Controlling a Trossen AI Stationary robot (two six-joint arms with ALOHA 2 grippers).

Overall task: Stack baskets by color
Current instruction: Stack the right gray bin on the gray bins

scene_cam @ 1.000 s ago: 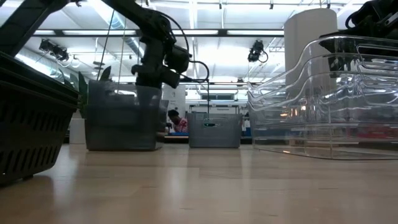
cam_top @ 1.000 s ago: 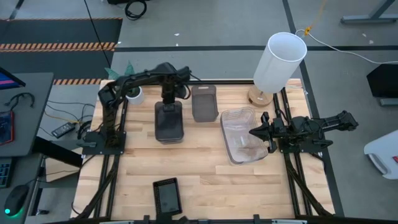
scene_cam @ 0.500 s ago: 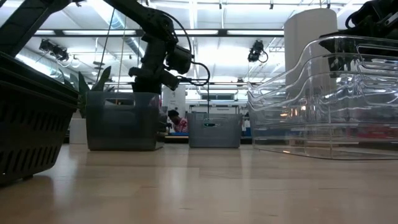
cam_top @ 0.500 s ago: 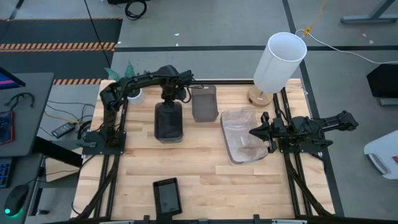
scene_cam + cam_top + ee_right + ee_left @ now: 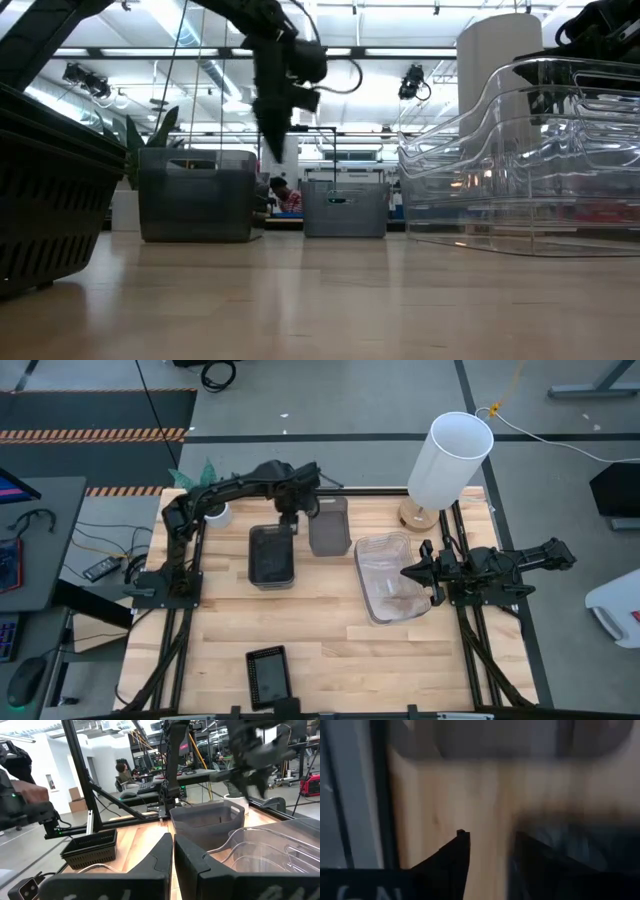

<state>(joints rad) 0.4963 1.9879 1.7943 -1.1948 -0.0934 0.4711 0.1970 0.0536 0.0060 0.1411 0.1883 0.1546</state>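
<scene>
Smoky grey baskets: one stack (image 5: 272, 555) sits on the wooden table (image 5: 330, 650) toward its rear left, long side running front to back. A lone grey basket (image 5: 328, 526) stands just beside it to the right, nearer the rear edge; the two are close but apart (gap visible in the low view too, (image 5: 196, 195) and (image 5: 345, 208)).

Clear baskets: nested stack (image 5: 388, 577) right of centre, resting on the table, rims stepped one above another in the low view (image 5: 520, 170).

Black mesh basket (image 5: 268, 677) lies at the front edge, well apart from the rest.

Left gripper (image 5: 288, 515) hovers above the gap between the two grey baskets, near the rear end of the stack, fingers (image 5: 451, 862) spread and holding nothing; bare wood shows between them.

Right gripper (image 5: 412, 572) rests over the right rim of the clear stack, fingers (image 5: 160, 857) pressed together, empty.

Outward: tall white cylinder (image 5: 450, 457) at rear right corner; small white plant pot (image 5: 216, 513) at rear left.
</scene>
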